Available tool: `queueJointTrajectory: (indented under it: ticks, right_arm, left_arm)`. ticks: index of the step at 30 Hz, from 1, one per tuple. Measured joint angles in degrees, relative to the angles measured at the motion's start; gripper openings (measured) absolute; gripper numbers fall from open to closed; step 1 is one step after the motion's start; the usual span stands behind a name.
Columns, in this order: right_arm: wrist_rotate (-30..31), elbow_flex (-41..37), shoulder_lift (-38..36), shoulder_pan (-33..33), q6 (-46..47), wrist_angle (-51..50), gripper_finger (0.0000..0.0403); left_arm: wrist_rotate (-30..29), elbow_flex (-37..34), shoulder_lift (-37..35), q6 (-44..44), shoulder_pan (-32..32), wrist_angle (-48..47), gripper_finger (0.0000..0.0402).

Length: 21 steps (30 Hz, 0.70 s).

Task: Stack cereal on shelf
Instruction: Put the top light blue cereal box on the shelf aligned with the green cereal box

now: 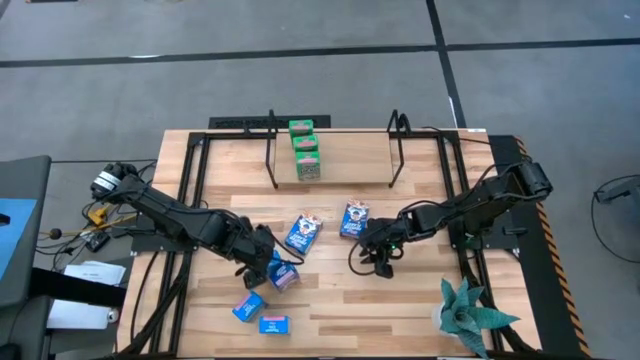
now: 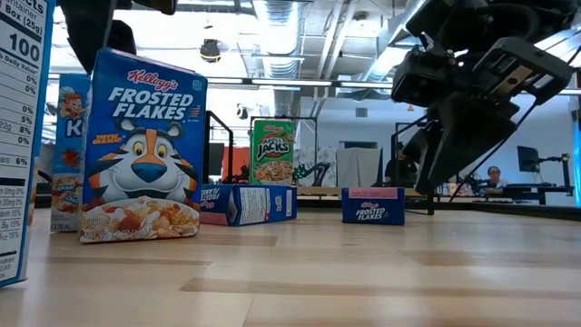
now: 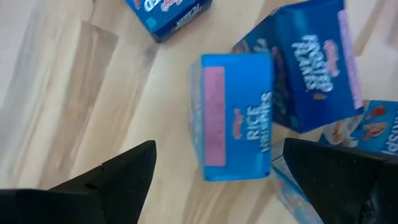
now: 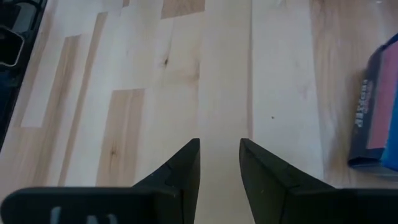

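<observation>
"Kellogg's Frosted Flakes" reads on the upright blue box [image 2: 141,145], "Jacks" on the green box [image 2: 272,153] behind it, and "Rice Krispies" on the light blue box [image 3: 236,115] beside a Frosted Flakes box.

Looks like a robotics lab or open workshop floor. Bare ceiling with exposed ducts [image 2: 272,18] and strip lights, grey concrete floor [image 1: 300,60] around a wooden table [image 1: 330,300], further black rigs and monitors [image 2: 531,159] far beyond the right gripper [image 2: 454,136], a person [image 2: 493,177] seated there.
</observation>
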Motion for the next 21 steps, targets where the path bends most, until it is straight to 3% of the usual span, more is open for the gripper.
queueJointTrajectory:
  ticks: [10,21]
  right_arm:
    - [-0.24,0.00,0.00,0.02,-0.53,0.00,0.0136]
    - [-0.35,-0.02,0.00,-0.36,-0.88,-0.37,0.0136]
  left_arm:
    - [-5.37,-0.25,-0.02,-0.10,-1.47,-0.37,0.0341]
    - [-3.98,-2.82,-0.13,-1.04,-1.49,2.54,0.0341]
